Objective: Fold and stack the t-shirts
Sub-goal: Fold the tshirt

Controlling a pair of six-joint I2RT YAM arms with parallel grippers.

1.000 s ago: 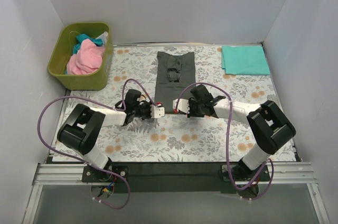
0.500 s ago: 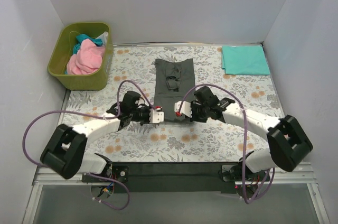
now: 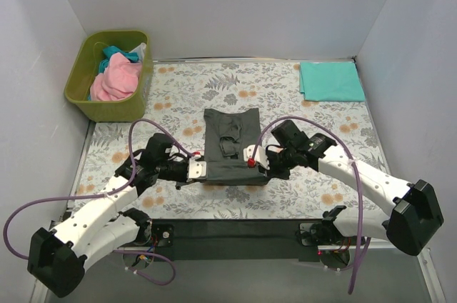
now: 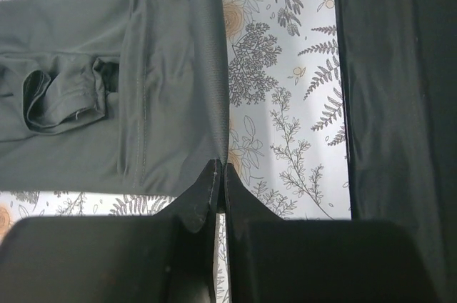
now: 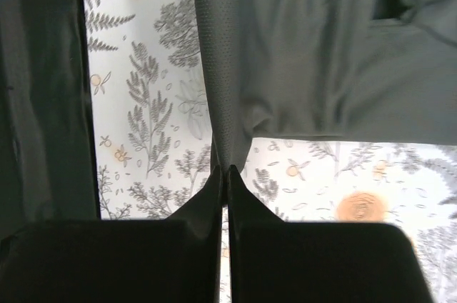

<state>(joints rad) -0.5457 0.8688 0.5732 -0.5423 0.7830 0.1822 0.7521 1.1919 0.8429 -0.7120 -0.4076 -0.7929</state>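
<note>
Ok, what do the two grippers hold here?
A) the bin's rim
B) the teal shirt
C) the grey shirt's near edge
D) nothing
C: the wrist views show the left gripper and the right gripper each shut on the near edge of the grey shirt.

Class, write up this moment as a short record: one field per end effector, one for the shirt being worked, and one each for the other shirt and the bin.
Left end effector: shut, pinching the near left corner of the dark grey t-shirt
Right end effector: shut, pinching the same shirt's near right corner
Dark grey t-shirt: folded into a narrow strip, mid-table on the floral cloth
Teal shirt: folded flat, far right corner
Bin: olive green, far left, holding a pink shirt and teal cloth
</note>
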